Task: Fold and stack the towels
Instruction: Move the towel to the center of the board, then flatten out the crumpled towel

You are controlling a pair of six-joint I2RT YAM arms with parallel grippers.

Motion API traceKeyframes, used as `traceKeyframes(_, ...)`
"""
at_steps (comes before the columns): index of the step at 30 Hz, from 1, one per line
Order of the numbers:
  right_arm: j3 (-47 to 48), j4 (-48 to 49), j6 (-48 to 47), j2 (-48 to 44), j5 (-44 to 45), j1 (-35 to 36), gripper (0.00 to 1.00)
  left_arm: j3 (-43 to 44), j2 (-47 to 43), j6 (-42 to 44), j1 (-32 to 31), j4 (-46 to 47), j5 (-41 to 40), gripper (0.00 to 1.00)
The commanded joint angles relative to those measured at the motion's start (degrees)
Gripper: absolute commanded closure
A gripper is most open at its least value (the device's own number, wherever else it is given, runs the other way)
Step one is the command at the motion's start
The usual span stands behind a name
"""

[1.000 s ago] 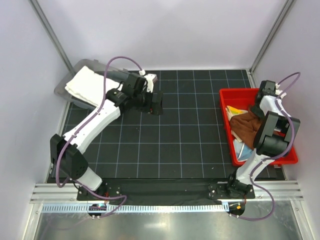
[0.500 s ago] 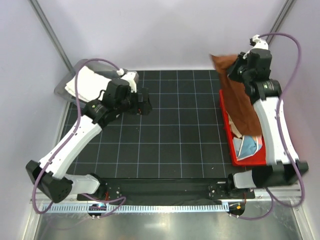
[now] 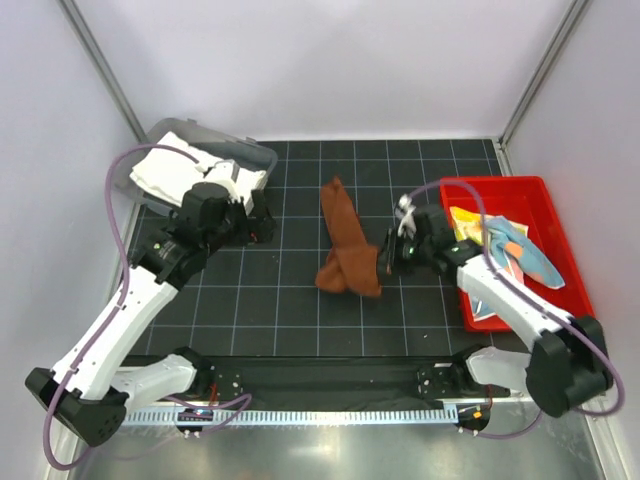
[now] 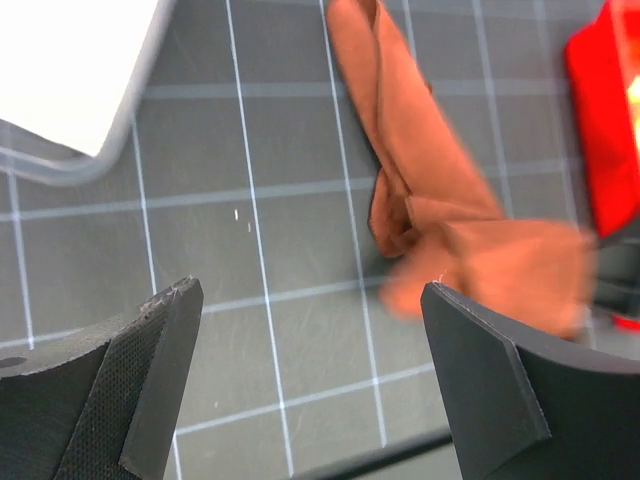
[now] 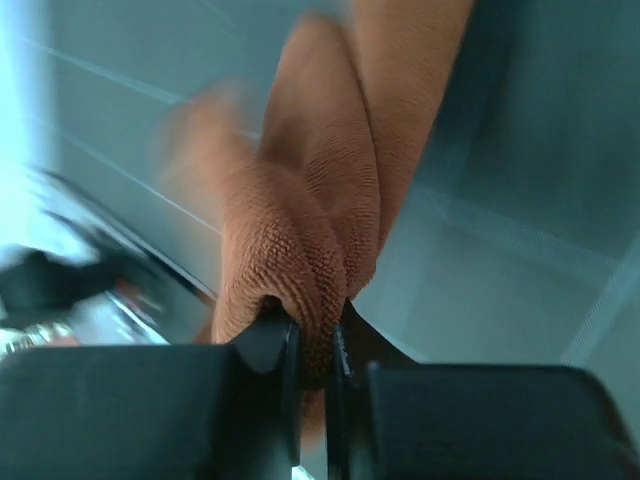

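From above, the brown towel (image 3: pixel 345 250) lies mid-mat as a long strip running far to near. Its bunched near end is pinched in the right gripper (image 3: pixel 386 258), near the red bin's (image 3: pixel 575 318) left wall. Bare mat (image 3: pixel 270 300) spreads to its left and near side. The left gripper (image 3: pixel 262 228) hovers beside the clear tray (image 3: pixel 265 155) holding the white towel (image 3: pixel 170 172).

Left wrist view: the fingers are spread wide, with nothing between them.

Right wrist view: the jaws are clamped on a towel fold.
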Motion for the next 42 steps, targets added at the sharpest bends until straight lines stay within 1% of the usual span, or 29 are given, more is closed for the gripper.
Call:
traceKeyframes(1,-6.8,0.2,0.0,2.5,1.2,0.7,0.86,-3.1,0.0,1.6,0.0,0.8,6.7,0.06)
traceKeyframes(2,-6.8,-0.6,-0.5,3.3,3.7,0.7,0.84,-4.5,0.5,1.9,-0.1,0.8,8.0,0.08)
traceKeyframes(3,-6.1,-2.0,-0.6,3.6,9.2,0.7,0.76,-5.4,1.0,1.9,-0.1,0.9,11.4,0.09)
traceKeyframes(6,-3.4,-1.8,0.2,4.5,14.5,0.6,0.74,-9.3,2.6,0.7,-0.9,3.1,14.5,0.14)
traceKeyframes(7,-0.1,-2.3,0.6,5.4,15.7,0.5,0.73,-10.3,3.2,0.3,-1.3,4.1,15.0,0.15)
traceKeyframes(8,2.0,-3.3,1.5,8.5,17.3,0.4,0.73,-11.5,3.3,-0.1,-2.2,5.2,15.4,0.17)
traceKeyframes(9,6.2,-5.2,1.9,10.5,21.8,0.0,0.73,-13.6,3.4,-1.1,-2.5,8.3,15.7,0.17)
traceKeyframes(10,7.9,-5.5,2.2,12.4,23.0,-1.3,0.73,-14.8,3.7,-1.6,-2.6,9.8,16.8,0.17)
traceKeyframes(11,9.2,-5.3,2.4,17.1,23.8,-2.4,0.74,-15.5,4.6,-2.1,-2.7,11.2,17.0,0.17)
traceKeyframes(12,11.6,-5.0,2.2,19.4,24.0,-3.3,0.72,-16.5,5.4,-2.7,-2.8,13.5,17.4,0.17)
traceKeyframes(13,12.9,-5.6,1.8,22.5,23.4,-5.5,0.67,-16.6,6.3,-3.7,-2.8,15.0,18.4,0.17)
traceKeyframes(14,14.2,-6.3,1.0,27.1,23.2,-6.1,0.6,-16.7,9.0,-4.4,-2.9,16.1,18.6,0.18)
traceKeyframes(15,16.2,-7.6,0.3,29.1,23.1,-6.8,0.49,-16.1,10.4,-5.4,-3.0,18.0,19.3,0.18)
traceKeyframes(16,16.8,-7.8,-0.4,30.3,22.4,-7.6,0.46,-15.7,11.9,-5.4,-3.2,19.2,20.9,0.19)
traceKeyframes(18,18.4,-9.7,-2.5,30.3,23.1,-7.6,0.4,-14.8,15.5,-4.9,-4.6,22.4,20.6,0.21)
traceKeyframes(19,19.1,-10.6,-3.0,29.5,24.5,-7.6,0.39,-14.1,16.6,-4.2,-4.7,23.3,20.4,0.21)
traceKeyframes(21,20.5,-15.1,-3.7,25.7,28.7,-7.6,0.39,-13.1,20.0,-3.8,-4.7,26.8,20.3,0.21)
traceKeyframes(23,20.0,-16.3,-3.7,22.2,30.8,-7.4,0.39,-11.2,22.7,-3.8,-4.7,30.2,21.9,0.25)
traceKeyframes(25,17.9,-15.2,-4.3,18.1,31.1,-6.8,0.42,-9.0,27.8,-4.2,-4.8,32.7,24.1,0.28)
traceKeyframes(26,17.5,-15.1,-4.5,17.4,30.3,-6.6,0.43,-7.1,29.4,-5.0,-5.0,32.9,25.1,0.32)
traceKeyframes(28,16.9,-16.0,-3.6,16.4,29.2,-6.7,0.45,-6.5,32.5,-5.7,-6.3,33.8,26.6,0.33)
traceKeyframes(29,16.3,-15.9,-3.3,15.8,28.4,-6.4,0.46,-6.7,33.1,-5.9,-8.3,35.1,26.3,0.33)
traceKeyframes(30,14.4,-14.0,-3.5,15.1,25.5,-5.9,0.46,-6.6,33.7,-6.1,-9.4,35.6,24.8,0.33)
traceKeyframes(31,13.4,-12.6,-3.7,13.5,25.5,-5.2,0.46,-6.3,35.0,-6.3,-10.2,36.0,24.0,0.33)
traceKeyframes(33,11.3,-9.6,-4.8,12.8,25.1,-3.5,0.52,-5.5,36.3,-7.5,-11.9,38.1,22.8,0.35)
traceKeyframes(35,10.5,-8.8,-6.3,13.2,22.3,-2.8,0.57,-4.5,38.8,-8.7,-12.5,38.4,22.7,0.38)
traceKeyframes(37,8.4,-7.9,-7.0,13.0,22.2,-0.8,0.58,-2.6,40.9,-9.6,-13.3,37.0,21.1,0.39)
traceKeyframes(39,5.1,-7.8,-3.6,12.3,24.5,-0.2,0.58,-2.5,41.7,-10.4,-14.1,36.4,19.4,0.4)
traceKeyframes(42,0.6,-5.5,3.4,11.6,24.5,-0.2,0.55,-2.6,42.7,-10.9,-15.1,36.2,17.2,0.4)
